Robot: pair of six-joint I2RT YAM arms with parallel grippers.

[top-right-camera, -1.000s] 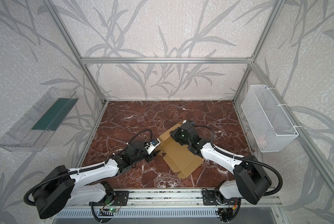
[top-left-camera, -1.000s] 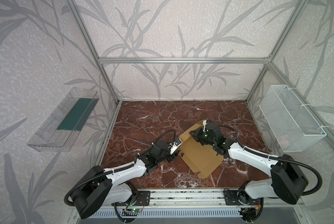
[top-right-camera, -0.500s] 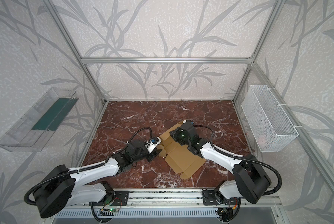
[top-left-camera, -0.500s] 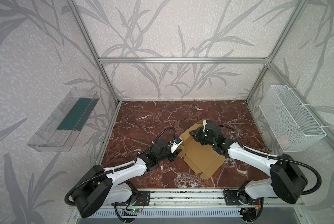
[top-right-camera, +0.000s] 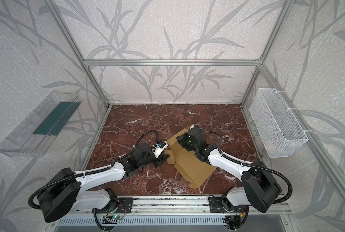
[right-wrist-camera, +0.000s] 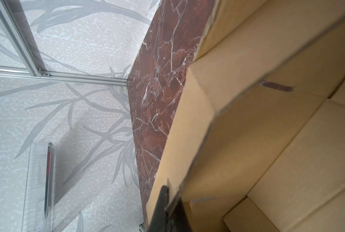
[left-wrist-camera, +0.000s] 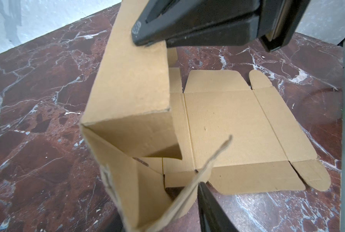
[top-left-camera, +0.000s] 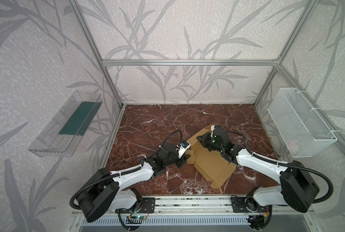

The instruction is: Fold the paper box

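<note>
The fingers [left-wrist-camera: 197, 22] of the right gripper [left-wrist-camera: 153, 42] are seen pressed together on the top edge of a raised panel [left-wrist-camera: 131, 80] of the paper box [left-wrist-camera: 227, 124], so that this panel is held upright above the flat part of the sheet. Of the left gripper [top-left-camera: 184, 159] only one finger [left-wrist-camera: 209, 211] is shown clearly, in the left wrist view. It is set just beside a thin side flap [left-wrist-camera: 189, 196] that stands on edge, with folded cardboard beyond it. The jaws are spread part-way, but whether the flap is clamped cannot be told.

The paper box is laid on the marble table [top-left-camera: 157, 120], right of centre in both top views, between the two grippers. Its long axis is run slantwise from the far end, where the raised panel is pinched, toward the near rail [top-left-camera: 187, 200], where the remaining panels and tabs lie flat and unfolded.

The coming move is judged to turn on the corner of the raised end on the left arm's side. There the side flap lies directly ahead of the left fingers, just beside them, and the raised panel is met at roughly a right angle. The left arm is the nearer to that flap, so it is best pushed inward from that side while the panel is steadied by the right.
</note>
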